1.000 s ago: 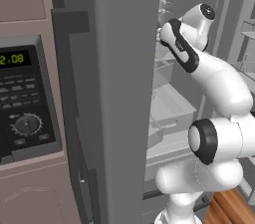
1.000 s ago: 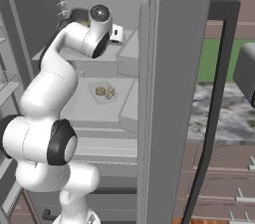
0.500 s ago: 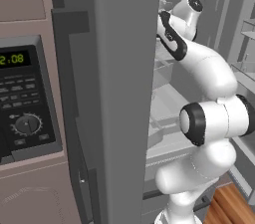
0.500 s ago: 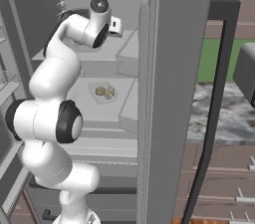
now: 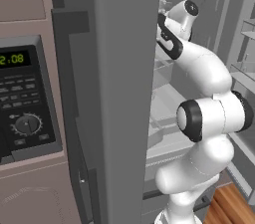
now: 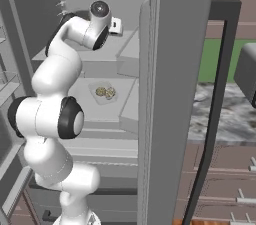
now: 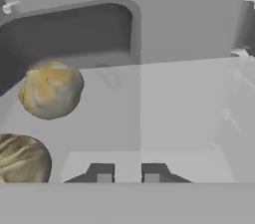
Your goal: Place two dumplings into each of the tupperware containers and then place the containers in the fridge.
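In the hand view the gripper (image 7: 127, 173) has its fingers (image 7: 101, 172) apart with nothing between them, low over the near wall of a container (image 7: 174, 113) that spreads ahead on an upper fridge (image 6: 180, 69) shelf. Its two tan, green-mottled dumplings (image 7: 51, 90) lie ahead and to the left. The right base view shows another filled container (image 6: 105, 92) one shelf lower, so backing straight out looks right.
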Robot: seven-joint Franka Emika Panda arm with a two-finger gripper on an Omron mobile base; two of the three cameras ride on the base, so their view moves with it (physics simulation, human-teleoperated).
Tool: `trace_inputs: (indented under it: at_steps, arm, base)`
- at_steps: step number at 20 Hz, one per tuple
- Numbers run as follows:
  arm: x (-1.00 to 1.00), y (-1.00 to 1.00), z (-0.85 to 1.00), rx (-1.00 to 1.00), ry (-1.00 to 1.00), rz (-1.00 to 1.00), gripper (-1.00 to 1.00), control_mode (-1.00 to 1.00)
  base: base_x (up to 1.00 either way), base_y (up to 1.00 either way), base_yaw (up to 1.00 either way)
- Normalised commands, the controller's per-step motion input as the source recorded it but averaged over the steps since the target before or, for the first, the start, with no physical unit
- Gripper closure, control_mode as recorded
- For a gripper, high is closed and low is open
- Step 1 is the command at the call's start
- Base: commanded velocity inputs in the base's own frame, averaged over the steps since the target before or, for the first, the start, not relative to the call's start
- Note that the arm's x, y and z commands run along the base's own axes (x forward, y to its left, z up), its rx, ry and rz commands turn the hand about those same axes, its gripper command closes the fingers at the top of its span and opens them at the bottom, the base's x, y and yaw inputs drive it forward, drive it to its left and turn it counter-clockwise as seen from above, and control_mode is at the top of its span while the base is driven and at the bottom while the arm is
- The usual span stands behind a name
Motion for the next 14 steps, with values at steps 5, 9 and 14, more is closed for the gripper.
trace_inputs:
  at_steps: [5,9,14]
  arm:
    - [0.0,0.0,0.01,0.0,-0.09,0.0,-1.0,-1.0]
    - [-0.01,0.0,0.16,0.0,-0.14,0.0,-1.0,-1.0]
    - [-0.52,-0.03,0.28,0.0,-0.11,-0.02,-1.0,-1.0]
  base:
    - [0.0,0.0,0.0]
    - [0.0,0.0,0.0]
    - [0.0,0.0,0.0]
